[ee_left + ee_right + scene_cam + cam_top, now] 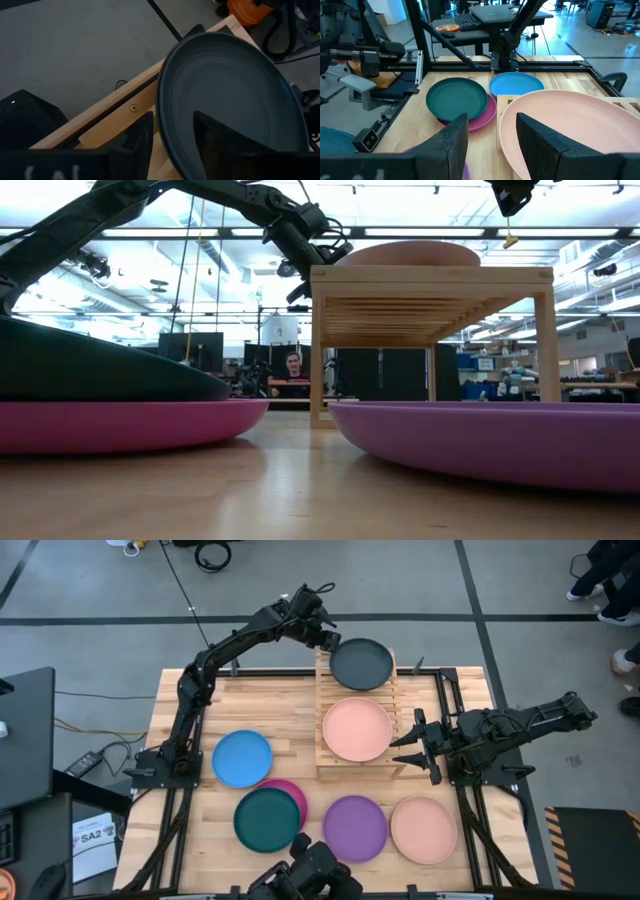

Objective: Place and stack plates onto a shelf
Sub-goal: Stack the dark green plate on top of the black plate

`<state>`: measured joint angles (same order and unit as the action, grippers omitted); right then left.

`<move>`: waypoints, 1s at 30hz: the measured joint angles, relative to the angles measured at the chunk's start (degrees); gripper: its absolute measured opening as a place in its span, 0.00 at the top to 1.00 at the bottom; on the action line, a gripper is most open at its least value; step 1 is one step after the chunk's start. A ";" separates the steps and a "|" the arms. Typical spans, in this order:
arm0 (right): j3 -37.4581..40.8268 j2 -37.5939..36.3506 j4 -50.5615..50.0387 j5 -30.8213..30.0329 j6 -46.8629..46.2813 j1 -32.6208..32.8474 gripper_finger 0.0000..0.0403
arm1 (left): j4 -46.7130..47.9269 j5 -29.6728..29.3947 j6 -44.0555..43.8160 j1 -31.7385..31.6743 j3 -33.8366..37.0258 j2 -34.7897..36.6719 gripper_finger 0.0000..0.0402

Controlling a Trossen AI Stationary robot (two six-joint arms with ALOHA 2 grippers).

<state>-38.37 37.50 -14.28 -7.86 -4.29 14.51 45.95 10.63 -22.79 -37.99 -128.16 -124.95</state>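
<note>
The left gripper [335, 643] reaches to the far end of the wooden shelf [330, 762], where its fingers stand open around the left rim of the dark grey plate [362, 664]; in the left wrist view one finger lies over the plate's inner face and the other sits outside the rim. The plate sits over the far end of the shelf's flat top, jutting a little past its far edge, and the opening gripper is probably letting it go there. Whether it already rests on the slats I cannot tell.

On the near end of the same top lies a salmon pink plate [357, 729]. The right gripper [405, 743] hovers just beside its right rim with fingers spread and nothing between them, probably placed to take or steady that plate.

The rest wait on the worktop [290, 705] for their turn: a blue plate [242, 758] on the left, a teal plate [267, 820] lying on a magenta plate [295, 792], a purple plate [354, 828] and a second salmon plate [423, 830] along the near edge. Most of the stacking appears undone.
</note>
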 joint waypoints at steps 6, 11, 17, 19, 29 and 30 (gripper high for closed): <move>0.00 0.00 0.00 0.00 0.00 0.00 0.57 | 0.02 -0.04 -0.09 -0.03 0.00 0.00 0.59; 0.00 0.00 0.00 0.00 0.00 -0.01 0.57 | 0.14 0.15 -0.02 -0.08 0.00 0.04 0.59; 0.00 0.00 -0.01 0.00 0.00 -0.01 0.57 | 0.99 6.47 3.62 -1.02 -0.01 0.72 0.59; 0.00 0.00 -0.03 0.00 0.00 -0.01 0.57 | 2.38 8.81 5.07 -1.07 -0.04 1.13 0.59; 0.00 0.00 -0.18 0.38 -0.63 0.01 0.57 | 12.24 6.27 18.53 1.03 -0.04 6.94 0.59; 0.00 -0.02 -0.19 0.40 -0.63 0.01 0.57 | 13.17 5.89 19.37 1.66 -0.04 7.74 0.59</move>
<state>-38.37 37.47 -14.47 -7.46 -4.93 14.52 59.12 16.52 -3.42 -36.34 -128.20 -117.20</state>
